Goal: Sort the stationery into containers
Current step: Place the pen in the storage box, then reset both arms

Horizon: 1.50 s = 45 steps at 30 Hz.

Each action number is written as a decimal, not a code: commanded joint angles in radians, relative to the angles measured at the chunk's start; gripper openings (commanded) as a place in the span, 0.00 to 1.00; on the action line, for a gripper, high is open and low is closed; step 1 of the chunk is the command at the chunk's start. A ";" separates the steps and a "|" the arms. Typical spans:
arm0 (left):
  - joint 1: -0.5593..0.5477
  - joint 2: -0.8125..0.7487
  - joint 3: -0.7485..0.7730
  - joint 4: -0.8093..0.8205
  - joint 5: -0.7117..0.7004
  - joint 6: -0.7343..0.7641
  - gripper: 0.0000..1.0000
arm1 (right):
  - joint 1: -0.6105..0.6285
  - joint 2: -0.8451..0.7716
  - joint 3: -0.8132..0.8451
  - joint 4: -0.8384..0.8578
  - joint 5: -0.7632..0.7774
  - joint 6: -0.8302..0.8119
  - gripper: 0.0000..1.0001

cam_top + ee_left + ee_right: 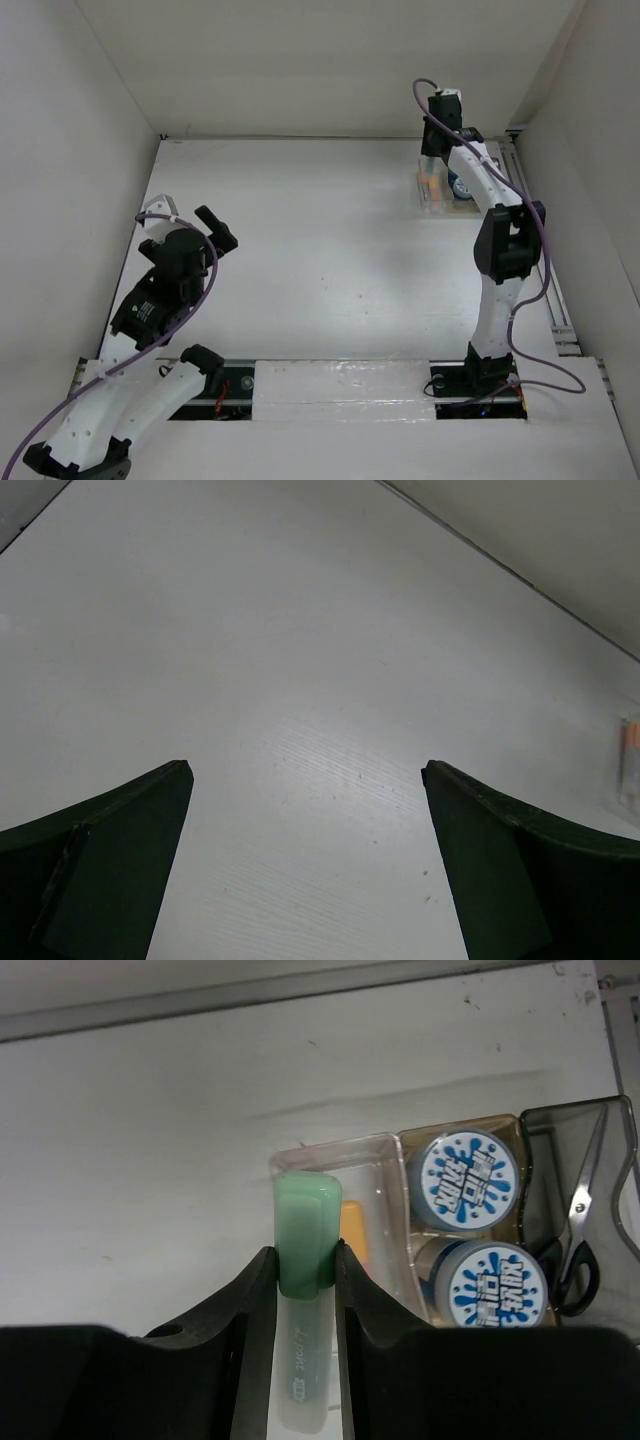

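Note:
My right gripper (303, 1252) is shut on a pale marker pen with a green cap (305, 1230), held above the clear end compartment of the desk organiser (290, 1160). An orange-ended pen (353, 1228) lies in that compartment. Two blue-and-white rolls (468, 1178) (497, 1285) sit in the tan middle section. Black-handled scissors (578, 1250) stand in the dark grey end section. In the top view the right gripper (434, 150) hangs over the organiser (436, 192) at the far right. My left gripper (305, 780) is open and empty over bare table; it also shows in the top view (215, 228).
White walls close in the table on the left, back and right. A metal rail (555, 300) runs along the right edge. The organiser's edge (630, 765) shows at the far right of the left wrist view.

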 commanded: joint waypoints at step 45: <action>0.004 -0.056 0.109 -0.099 -0.244 -0.063 1.00 | 0.813 -1.049 -0.551 -0.293 0.427 0.248 1.00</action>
